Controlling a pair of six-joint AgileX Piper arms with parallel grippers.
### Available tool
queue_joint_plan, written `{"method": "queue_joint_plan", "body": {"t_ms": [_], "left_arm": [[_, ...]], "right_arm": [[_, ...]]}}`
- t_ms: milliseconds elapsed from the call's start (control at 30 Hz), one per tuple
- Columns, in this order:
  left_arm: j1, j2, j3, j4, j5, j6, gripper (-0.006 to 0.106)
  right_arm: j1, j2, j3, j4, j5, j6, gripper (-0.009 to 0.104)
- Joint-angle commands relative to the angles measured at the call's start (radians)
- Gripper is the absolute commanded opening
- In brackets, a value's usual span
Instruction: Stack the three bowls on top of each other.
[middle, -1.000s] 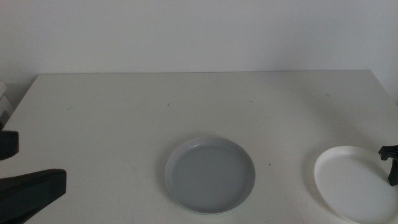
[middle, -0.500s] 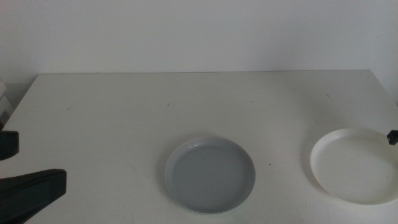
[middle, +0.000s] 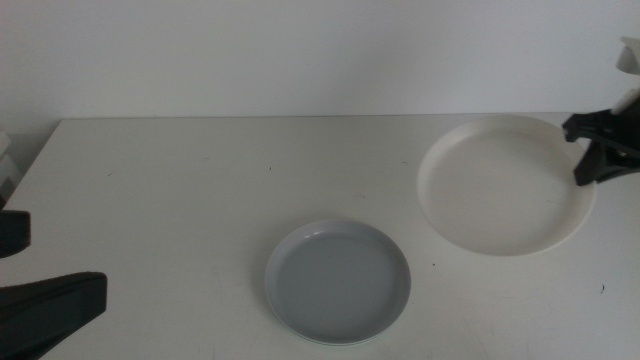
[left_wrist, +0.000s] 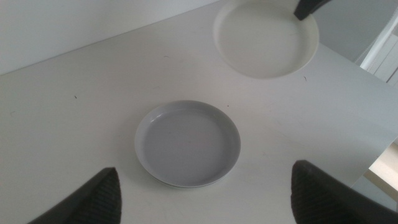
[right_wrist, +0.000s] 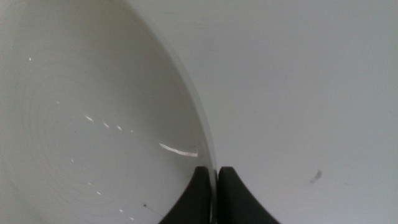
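Observation:
A grey bowl (middle: 338, 281) rests flat in another bowl on the table near the front middle, and the left wrist view shows the same grey bowl (left_wrist: 187, 144) below it. My right gripper (middle: 592, 152) is shut on the right rim of a white bowl (middle: 505, 186), which hangs tilted above the table at the right. In the right wrist view the white bowl's (right_wrist: 93, 118) rim is pinched between the two dark jaws of the right gripper (right_wrist: 215, 180). My left gripper (left_wrist: 202, 196) stands open, wide apart, above the table's front left. A mint green bowl is under the grey bowl, with only a sliver of its rim in view.
The white table (middle: 200, 190) ends at a pale wall at the back. Its right edge (left_wrist: 373, 81) drops off beside a white frame. The left arm's dark jaw (middle: 45, 310) fills the front left corner of the middle view.
The right gripper has lifted the white bowl off the table at the front right and carried it up and toward the back, a little leftward. The grey bowl and left arm have not moved.

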Motion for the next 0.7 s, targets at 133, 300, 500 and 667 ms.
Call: {"method": "queue_joint_plan", "body": {"t_ms": [133, 300, 500, 667], "left_arm": [[-0.004, 0.007, -0.025, -0.026, -0.07, -0.006, 0.099], [-0.004, 0.007, -0.025, -0.026, -0.07, -0.006, 0.099], [-0.004, 0.007, -0.025, -0.026, -0.07, -0.006, 0.099], [-0.004, 0.007, -0.025, -0.026, -0.07, -0.006, 0.099]], "right_arm": [[0.209, 0.026, -0.128, 0.031, -0.01, 0.056, 0.001], [0.336, 0.095, -0.154, 0.066, -0.014, 0.082, 0.001], [0.413, 0.179, -0.154, 0.094, -0.049, 0.087, 0.001], [0.435, 0.241, -0.154, 0.12, -0.072, 0.082, 0.001]]}}
